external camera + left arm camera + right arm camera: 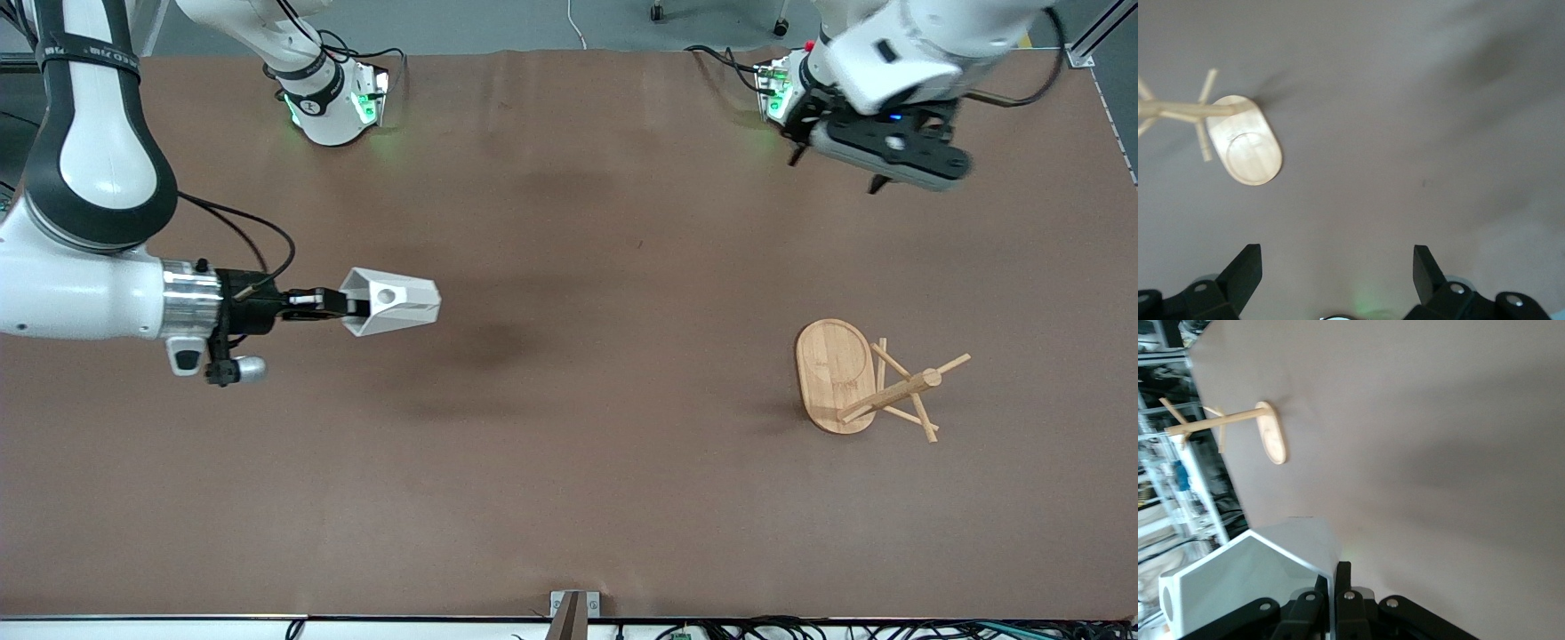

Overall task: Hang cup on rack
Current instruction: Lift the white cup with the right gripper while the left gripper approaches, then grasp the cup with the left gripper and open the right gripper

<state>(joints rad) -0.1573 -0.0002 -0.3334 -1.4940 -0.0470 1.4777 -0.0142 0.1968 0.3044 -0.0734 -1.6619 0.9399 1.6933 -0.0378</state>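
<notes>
The white faceted cup hangs on its side above the brown table, toward the right arm's end, with its handle hole turned upward. My right gripper is shut on the cup's rim wall; in the right wrist view the cup fills the corner beside the gripper. The bamboo rack stands on its oval base toward the left arm's end, pegs sticking out from the post. My left gripper moves, open and holding nothing, high over the table near its own base. Its wrist view shows the rack and the gripper.
Both arm bases stand with their cables along the table edge farthest from the front camera. A small metal bracket sits at the edge nearest that camera. Bare brown table lies between the cup and the rack.
</notes>
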